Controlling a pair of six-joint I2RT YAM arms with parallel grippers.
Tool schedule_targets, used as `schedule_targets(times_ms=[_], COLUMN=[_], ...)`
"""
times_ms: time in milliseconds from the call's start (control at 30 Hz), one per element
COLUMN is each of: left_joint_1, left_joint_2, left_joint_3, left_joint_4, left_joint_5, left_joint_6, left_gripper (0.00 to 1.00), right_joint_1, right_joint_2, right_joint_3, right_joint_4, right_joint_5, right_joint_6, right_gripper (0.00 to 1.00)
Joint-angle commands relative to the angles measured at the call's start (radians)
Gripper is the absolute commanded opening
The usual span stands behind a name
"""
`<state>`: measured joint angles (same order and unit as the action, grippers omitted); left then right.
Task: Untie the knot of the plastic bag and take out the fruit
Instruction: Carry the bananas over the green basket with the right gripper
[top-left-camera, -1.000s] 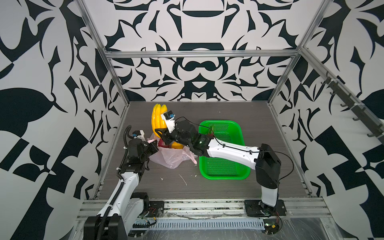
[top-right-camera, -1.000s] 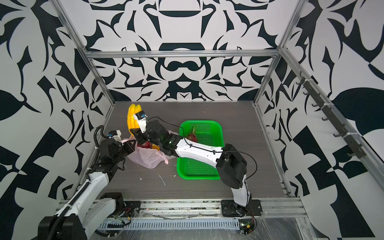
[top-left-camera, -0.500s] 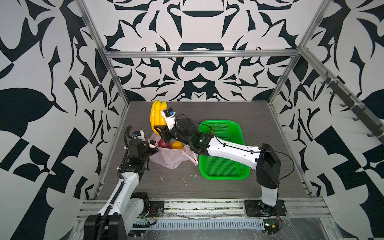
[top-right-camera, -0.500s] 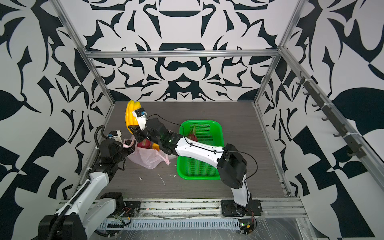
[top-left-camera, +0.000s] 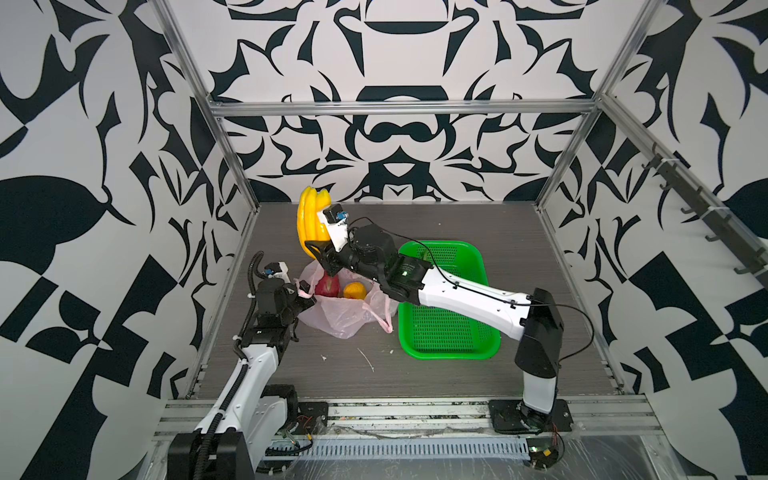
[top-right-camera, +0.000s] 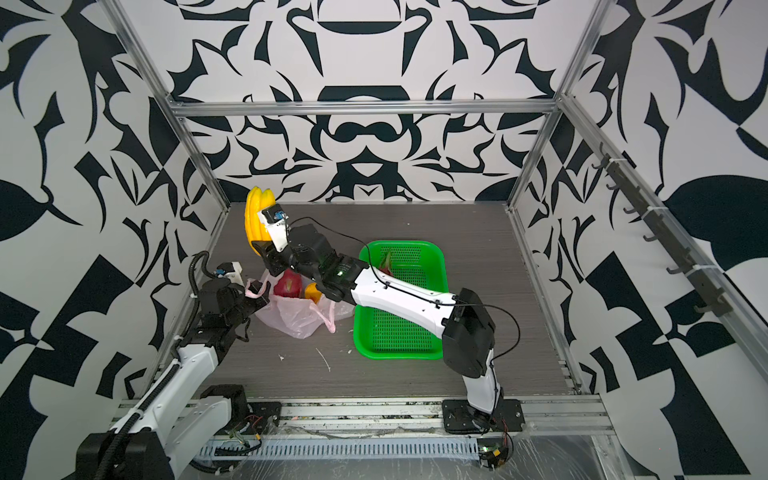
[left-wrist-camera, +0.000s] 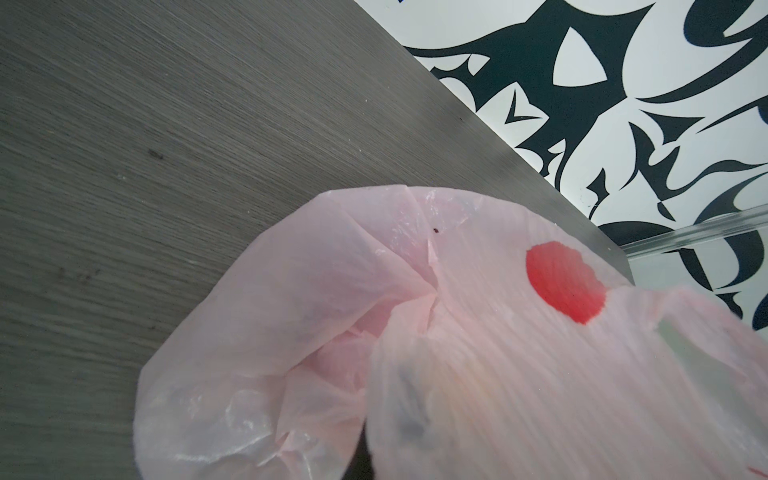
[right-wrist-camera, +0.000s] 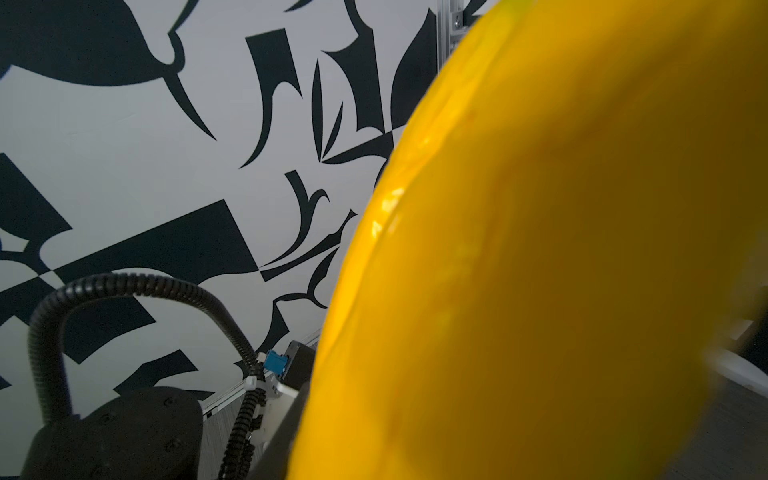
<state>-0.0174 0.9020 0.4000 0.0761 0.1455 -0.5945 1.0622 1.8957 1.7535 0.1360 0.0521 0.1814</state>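
Counter (top-left-camera: 415, 382): grey wood-grain surface. White scraps (top-left-camera: 365, 359) lie toward its front edge.
Left tool (top-left-camera: 305, 291) (top-right-camera: 255, 289): jaws together, clamped on a fold of film at the left rim of the plastic bag.
Plastic bag (top-left-camera: 340, 316) (top-right-camera: 295, 318) (left-wrist-camera: 457, 332): pale pink. It rests on the counter between the left tool and the green basket, mouth open upward.
Bag contents: one dragon fruit (top-left-camera: 327, 286) (top-right-camera: 289, 285) and one round orange fruit (top-left-camera: 354, 290) (top-right-camera: 312, 291), side by side.
Green basket (top-left-camera: 451, 355) (top-right-camera: 395, 332): on the counter just right of the bag. A second dragon fruit (top-right-camera: 386, 262) lies at its far end, partly hidden by the right arm.
Right tool (top-left-camera: 316, 248) (top-right-camera: 264, 249): reaches across the basket and is clamped on the lower end of the bananas.
Bananas (top-left-camera: 307, 216) (top-right-camera: 254, 216) (right-wrist-camera: 540, 270): upright in the air, above and behind the bag, clear of it.
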Motion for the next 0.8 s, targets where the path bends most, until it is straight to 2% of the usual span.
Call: schedule_targets(times_ms=[0,200,767], left_joint_1=[0.002,0.002,0.002], left_joint_2=[-0.021,-0.044,-0.089], left_joint_3=[0.019,0.021,0.071], left_joint_4=[-0.017,-0.034,-0.126], left_joint_5=[-0.014,-0.017,-0.006], left_joint_6=[0.017,0.026,0.052], left_gripper=[0.0,0.0,0.0], right_joint_1=[0.001,-0.019,-0.051], right_joint_2=[-0.091,-0.167,-0.523], right_joint_3=[0.057,-0.008,-0.408], right_joint_4=[-0.01,-0.077,-0.319], right_joint_5=[0.051,0.132,0.495], right_joint_6=[-0.051,-0.098,-0.19], right_gripper=[0.19,0.18,0.18])
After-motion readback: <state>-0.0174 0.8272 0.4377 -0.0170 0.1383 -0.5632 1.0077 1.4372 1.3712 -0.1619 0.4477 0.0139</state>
